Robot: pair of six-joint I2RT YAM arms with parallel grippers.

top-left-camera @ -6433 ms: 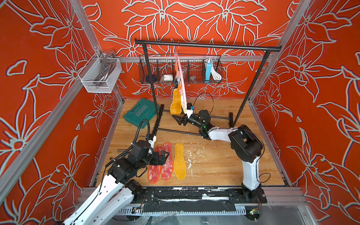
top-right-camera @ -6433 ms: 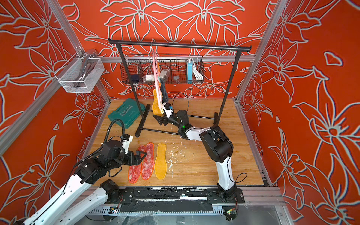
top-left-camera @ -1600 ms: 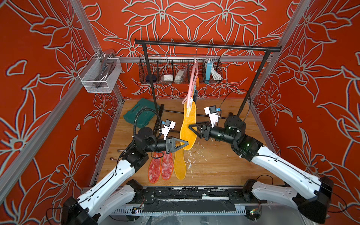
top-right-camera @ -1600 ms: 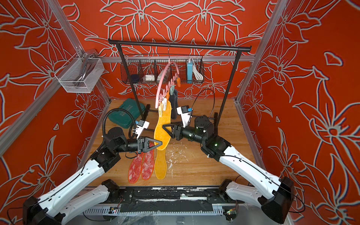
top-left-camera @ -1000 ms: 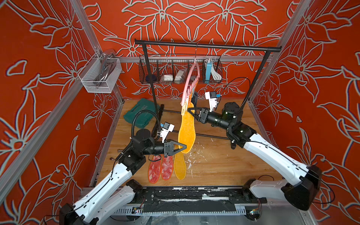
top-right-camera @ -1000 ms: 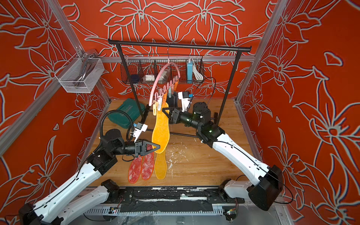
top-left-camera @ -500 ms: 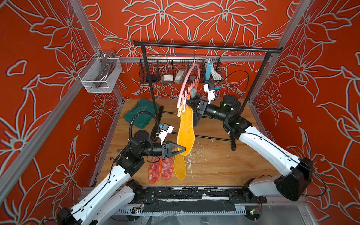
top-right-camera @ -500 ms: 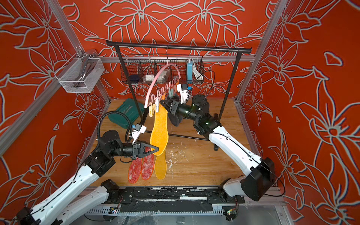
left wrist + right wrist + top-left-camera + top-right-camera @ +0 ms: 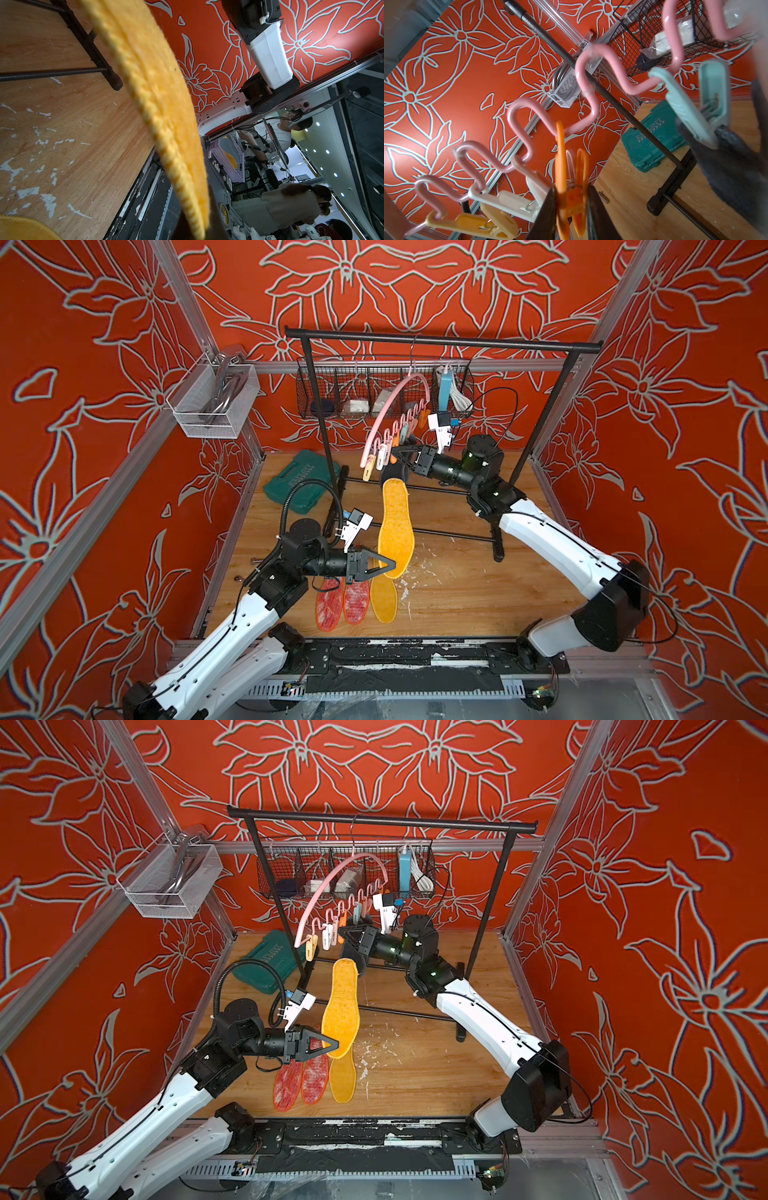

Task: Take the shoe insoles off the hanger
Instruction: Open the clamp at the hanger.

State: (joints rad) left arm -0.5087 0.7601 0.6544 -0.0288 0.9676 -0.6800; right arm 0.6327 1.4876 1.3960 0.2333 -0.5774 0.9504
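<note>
- Left gripper [image 9: 390, 565]: clamped shut on the lower end of the upright yellow insole [image 9: 395, 522].
- Right gripper [image 9: 395, 452]: narrow, pinching the orange peg [image 9: 566, 199] on the hanger [image 9: 671, 31], just above the insole's top.

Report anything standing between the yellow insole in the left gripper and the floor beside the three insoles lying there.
Nothing visible does. The hanging yellow insole, pinched at its lower end by the left gripper, is above the lying yellow insole; the floor beside it is bare. Whether a peg holds its top is unclear.
</note>
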